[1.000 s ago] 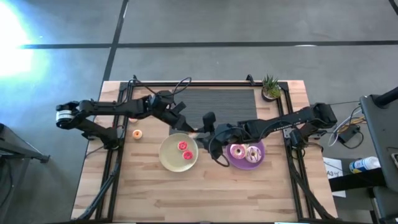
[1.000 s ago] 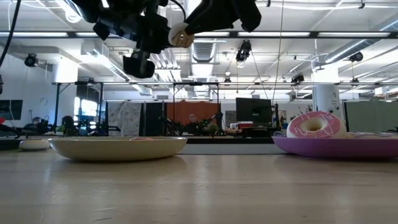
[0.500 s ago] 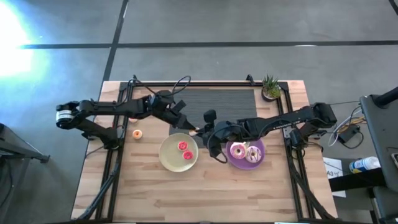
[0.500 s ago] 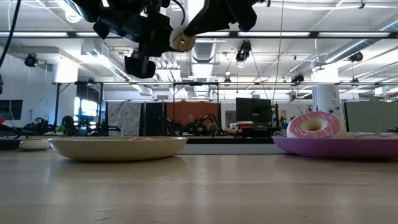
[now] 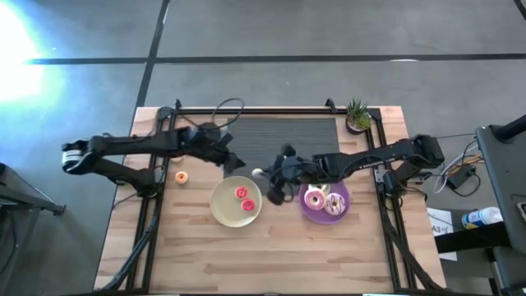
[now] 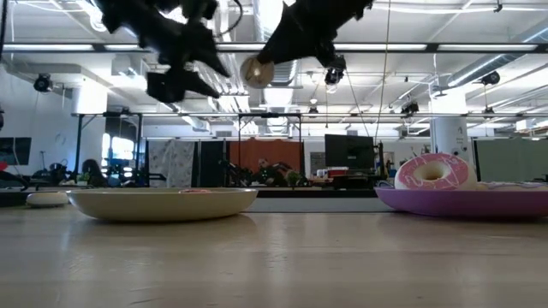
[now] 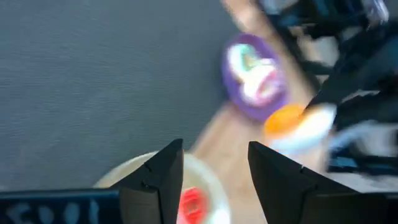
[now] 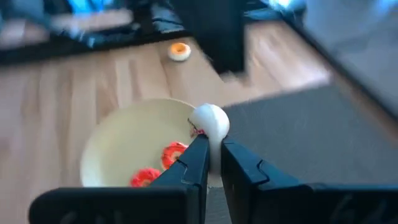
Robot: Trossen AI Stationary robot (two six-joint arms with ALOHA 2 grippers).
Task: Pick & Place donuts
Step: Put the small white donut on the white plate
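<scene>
A small cream donut with an orange side (image 8: 210, 121) hangs in the air over the far right rim of the cream-yellow plate (image 5: 222, 210), and my right gripper (image 8: 213, 143) is shut on it. It also shows in the low view (image 6: 255, 73). Two red donuts (image 5: 244, 198) lie on that plate. A pink donut (image 5: 314, 198) and a white donut (image 5: 334, 204) lie on the purple plate (image 5: 316, 217). A small orange donut (image 5: 181, 177) lies on the wood at the left. My left gripper (image 7: 214, 165) stands open and empty, left of the held donut. My right gripper pinches the small cream donut (image 8: 209, 127) between its two fingers, at their free ends. The fingers come from the table's right, slanting down. The donut is lifted clear, high above the cream-yellow plate's rim.
A dark mat (image 5: 283, 136) covers the far middle of the table. A small potted plant (image 5: 357, 115) stands at the far right corner. The near half of the wooden table (image 5: 271, 255) is bare wood.
My left gripper has opened, let go of the small cream donut and drawn back toward the table's left edge. My right gripper has shut on that donut and now holds it alone in the air, at about the same place.
</scene>
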